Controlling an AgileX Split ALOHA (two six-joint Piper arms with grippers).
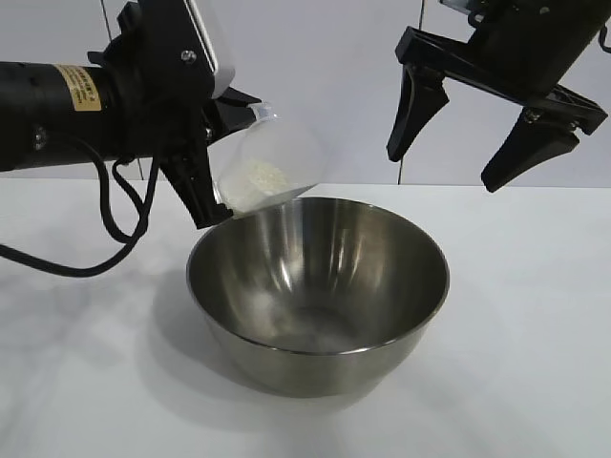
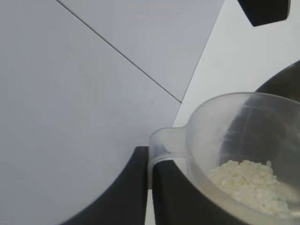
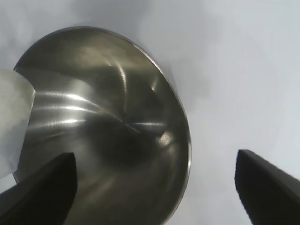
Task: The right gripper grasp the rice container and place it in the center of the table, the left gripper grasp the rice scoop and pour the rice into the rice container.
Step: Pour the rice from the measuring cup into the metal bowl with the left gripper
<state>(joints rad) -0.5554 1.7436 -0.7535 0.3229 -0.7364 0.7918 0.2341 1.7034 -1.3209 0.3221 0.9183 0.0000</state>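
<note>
Gripping frosted plastic rice scoop (image 1: 267, 172), left hand (image 1: 205, 167), right hand (image 1: 492, 143) splayed, round shiny steel rice container (image 1: 318, 291).

Only one piece of lettering is found in the three views. A yellow label (image 1: 78, 87) is carried on the black left arm (image 1: 38, 114), seen in the exterior view, and several lines of small dark print are set on it. The print is too small to be read, so no word, brand or number can be given from it. No markings can be made out on the rice scoop (image 2: 243, 140), whose clear wall is seen close in the left wrist view. No lettering is seen on the rice container (image 1: 318, 296).
</note>
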